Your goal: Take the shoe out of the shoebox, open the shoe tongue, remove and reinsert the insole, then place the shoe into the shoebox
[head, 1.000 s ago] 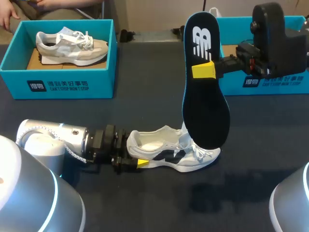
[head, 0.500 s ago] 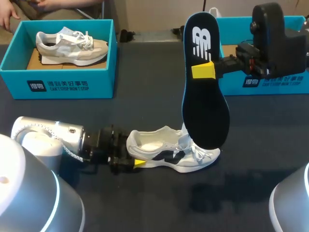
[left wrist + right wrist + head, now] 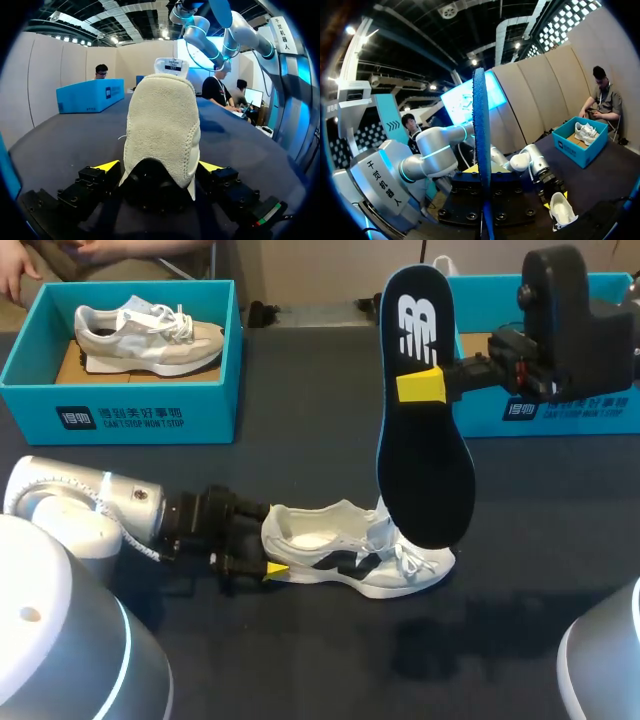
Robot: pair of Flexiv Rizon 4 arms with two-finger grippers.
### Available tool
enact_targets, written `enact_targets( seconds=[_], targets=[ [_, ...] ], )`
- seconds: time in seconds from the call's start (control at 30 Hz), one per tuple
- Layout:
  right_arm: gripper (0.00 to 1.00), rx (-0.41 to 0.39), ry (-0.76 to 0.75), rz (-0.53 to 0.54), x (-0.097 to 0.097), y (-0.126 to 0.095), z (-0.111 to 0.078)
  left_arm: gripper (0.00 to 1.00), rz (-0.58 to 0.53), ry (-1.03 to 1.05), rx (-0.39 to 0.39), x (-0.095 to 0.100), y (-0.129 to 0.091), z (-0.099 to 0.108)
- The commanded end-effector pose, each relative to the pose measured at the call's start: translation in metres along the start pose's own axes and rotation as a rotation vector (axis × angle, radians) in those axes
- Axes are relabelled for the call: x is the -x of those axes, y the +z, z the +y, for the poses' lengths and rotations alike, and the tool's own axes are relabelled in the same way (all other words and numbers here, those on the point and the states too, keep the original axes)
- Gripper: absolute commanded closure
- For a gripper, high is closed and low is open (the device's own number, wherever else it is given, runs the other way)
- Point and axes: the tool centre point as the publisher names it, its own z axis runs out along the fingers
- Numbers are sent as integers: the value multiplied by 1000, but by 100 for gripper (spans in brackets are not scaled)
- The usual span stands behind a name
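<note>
Dark, matte desk (image 3: 300, 440) carries two open teal cardboard shoeboxes: the left shoebox (image 3: 120, 420) holds one pale grey and white laced sneaker (image 3: 150, 335) resting on its sole, and the right shoebox (image 3: 570, 410) stands behind the right arm. One white and grey mesh sneaker with a black side mark (image 3: 340, 550) rests upright on its sole in the middle of the desk, outside both boxes, its mouth open. The left tool (image 3: 159, 167) lies low at the heel, spread wide, one yellow tip just beside each side of the soft beige suede heel panel without clearly pinching it. The right tool (image 3: 420, 385) is clamped on one long, flat black insole with a blue rim and a white emblem (image 3: 425, 480), holding it upright in the air, its rounded lower end over the sneaker's laces. From the right wrist the insole shows edge-on, thin and grainy blue.
</note>
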Motion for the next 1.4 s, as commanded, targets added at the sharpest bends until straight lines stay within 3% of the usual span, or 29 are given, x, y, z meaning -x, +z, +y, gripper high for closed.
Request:
enact_targets(
  seconds=[0.03,0.17,0.53,1.0,1.07,1.23,1.33,1.4],
  targets=[
    [100,-4,1,2,2,2,2,0,-4,0,4,-2,-2,-1],
    [100,-4,1,2,2,2,2,0,-4,0,4,-2,-2,-1],
    [100,-4,1,2,2,2,2,0,49,-5,367,-4,-29,-3],
    [100,-4,1,2,2,2,2,0,49,-5,367,-4,-29,-3],
    [100,-4,1,2,2,2,2,0,23,-10,485,-3,-25,-8],
    [100,-4,1,2,2,2,2,0,47,-4,643,-3,-31,-18],
    [100,-4,1,2,2,2,2,0,-74,36,811,-10,-33,-28],
    [100,-4,1,2,2,2,2,0,-74,36,811,-10,-33,-28]
  ],
)
